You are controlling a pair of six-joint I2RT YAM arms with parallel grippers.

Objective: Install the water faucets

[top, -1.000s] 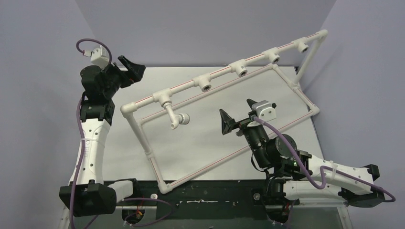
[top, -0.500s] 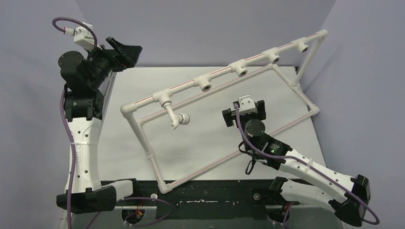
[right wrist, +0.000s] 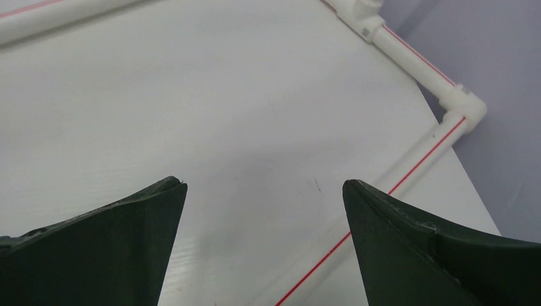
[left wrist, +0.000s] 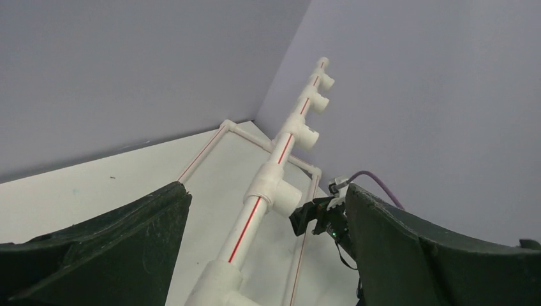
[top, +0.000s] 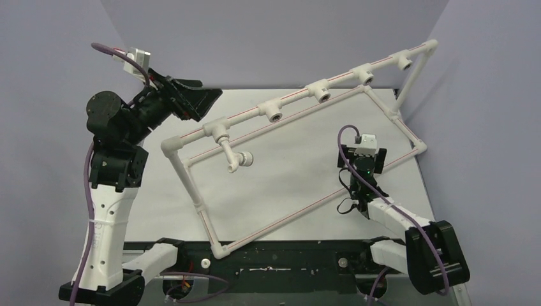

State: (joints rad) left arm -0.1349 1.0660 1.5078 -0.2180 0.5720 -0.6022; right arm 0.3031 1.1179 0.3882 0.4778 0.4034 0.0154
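Observation:
One white water faucet (top: 233, 157) with a round knob hangs from the leftmost tee (top: 220, 133) of the white pipe frame's upper rail (top: 293, 99). Three tee sockets (top: 274, 115) further right along the rail, and the one at its far end, are empty. My left gripper (top: 209, 102) is open and empty, raised at the rail's left end. In the left wrist view the rail (left wrist: 281, 150) runs between the fingers of that gripper (left wrist: 268, 189). My right gripper (top: 362, 167) points forward, nearly level, over the table inside the frame's right part. It is open and empty (right wrist: 265, 185).
The frame's lower pipes (top: 281, 220) lie diagonally on the white table (top: 159, 121). An elbow corner (right wrist: 469, 108) and a red-striped pipe (right wrist: 415, 166) lie just ahead of the right gripper. Purple walls stand close on three sides.
My left arm has swung right, bringing its gripper to the left end of the upper rail. My right arm has moved right and turned its gripper to face forward, nearly level, over the table.

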